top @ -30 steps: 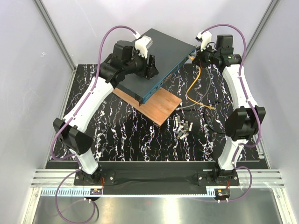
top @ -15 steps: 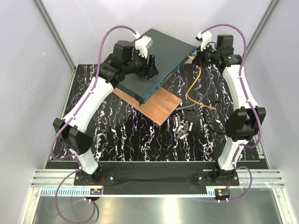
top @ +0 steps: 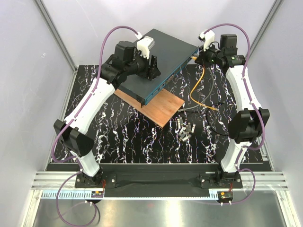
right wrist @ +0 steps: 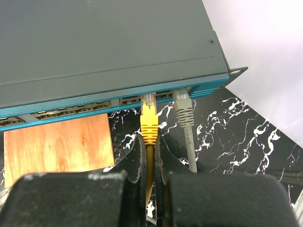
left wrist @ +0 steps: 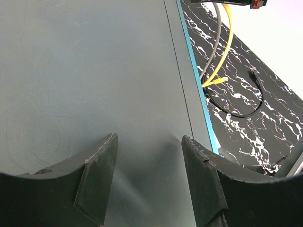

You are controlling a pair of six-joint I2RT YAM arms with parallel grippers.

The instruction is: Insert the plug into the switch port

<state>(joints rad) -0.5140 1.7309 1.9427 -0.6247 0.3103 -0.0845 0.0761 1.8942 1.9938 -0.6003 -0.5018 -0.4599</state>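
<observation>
Grey cable flanks the plug, pinched by right fingers at the switch port; left fingers apart

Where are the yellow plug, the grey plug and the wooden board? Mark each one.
yellow plug (right wrist: 149, 124): right wrist view, on its yellow boot behind the clear tip.
grey plug (right wrist: 183, 109): right wrist view, on its ribbed boot.
wooden board (right wrist: 57, 144): right wrist view, on its bare top face.

Wooden board, grey cable, metal modules
</observation>
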